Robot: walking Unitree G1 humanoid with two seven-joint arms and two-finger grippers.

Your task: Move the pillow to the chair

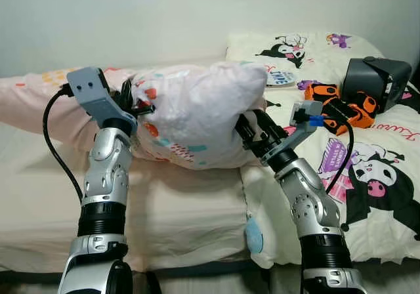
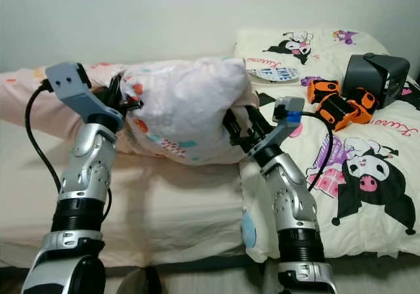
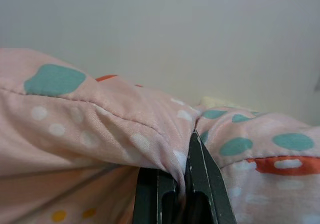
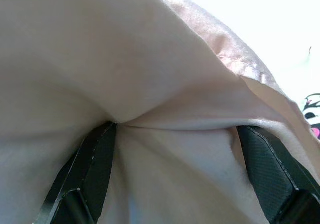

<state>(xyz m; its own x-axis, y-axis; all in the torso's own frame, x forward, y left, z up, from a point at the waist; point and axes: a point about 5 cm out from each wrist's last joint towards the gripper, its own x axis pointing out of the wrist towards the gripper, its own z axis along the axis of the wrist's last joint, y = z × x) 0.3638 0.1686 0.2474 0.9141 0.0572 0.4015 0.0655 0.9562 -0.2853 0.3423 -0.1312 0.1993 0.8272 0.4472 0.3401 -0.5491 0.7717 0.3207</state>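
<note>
The pillow [image 1: 197, 113] is white-pink with teal and orange spots, and it is held up over the bed between both grippers. My left gripper [image 1: 134, 104] is near its middle. In the left wrist view this gripper [image 3: 182, 169] is shut on a fold of the spotted pillow fabric [image 3: 100, 124]. My right gripper [image 1: 244, 131] presses into the pillow's right underside. The right wrist view has its black fingers [image 4: 90, 164] set wide apart around a thick bulge of the pillow [image 4: 150, 84], with the cloth creased between them.
A cream mattress [image 1: 184, 209] lies below. The rest of the long pillow stretches along the wall at the left. At the right is a cartoon-print quilt [image 1: 380, 176] with a black box [image 1: 377, 77] and orange-black gear [image 1: 341, 104] on it.
</note>
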